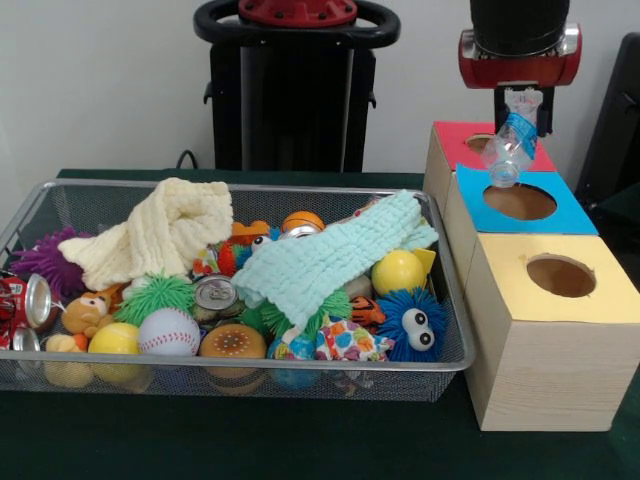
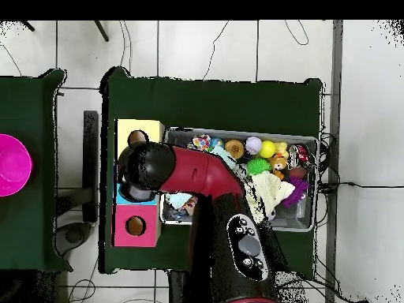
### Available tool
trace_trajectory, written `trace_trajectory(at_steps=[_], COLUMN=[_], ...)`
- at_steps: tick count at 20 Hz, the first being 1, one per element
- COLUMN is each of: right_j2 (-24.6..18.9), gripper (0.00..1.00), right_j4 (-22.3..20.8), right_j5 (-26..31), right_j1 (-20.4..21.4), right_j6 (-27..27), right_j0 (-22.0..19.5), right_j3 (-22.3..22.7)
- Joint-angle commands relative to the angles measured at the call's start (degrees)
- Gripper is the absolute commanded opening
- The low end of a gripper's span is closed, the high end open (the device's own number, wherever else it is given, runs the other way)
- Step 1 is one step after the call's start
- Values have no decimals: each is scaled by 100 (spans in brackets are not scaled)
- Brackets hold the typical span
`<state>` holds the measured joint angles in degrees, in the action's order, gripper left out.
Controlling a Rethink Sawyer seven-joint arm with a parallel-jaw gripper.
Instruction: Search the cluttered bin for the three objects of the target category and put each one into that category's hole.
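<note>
The robot's pincer [image 1: 517, 125] holds a clear crumpled plastic bottle [image 1: 509, 147] over the blue-topped wooden box's round hole [image 1: 484, 143], at two o'clock from the wire-mesh bin [image 1: 60, 195], not yet released.

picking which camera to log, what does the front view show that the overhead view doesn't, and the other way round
Only the front view shows the gripper holding a clear plastic bottle, neck down, over the boxes, and the bin's toys from the side: a baseball and a blue googly-eyed puffer ball.

Only the overhead view shows the red arm reaching across, covering the blue box, plus a pink bowl on a separate table.

Both show the wire mesh bin, the red-topped box's hole and the yellow-topped box.
</note>
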<state>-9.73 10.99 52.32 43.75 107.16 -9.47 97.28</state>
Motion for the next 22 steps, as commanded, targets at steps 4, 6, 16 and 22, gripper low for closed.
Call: trace_trajectory(at_steps=[4,6,16,22], right_j2=[-10,0,103,134], gripper=[0,0,0,0], right_j4=[686,733,457,399], right_j5=[1340,1458,1088,1089], right_j1=[113,84,-651,-994], right_j6=[1590,1541,1083,1057], right_j0=[89,91,15,45], right_j3=[280,306,17,-162])
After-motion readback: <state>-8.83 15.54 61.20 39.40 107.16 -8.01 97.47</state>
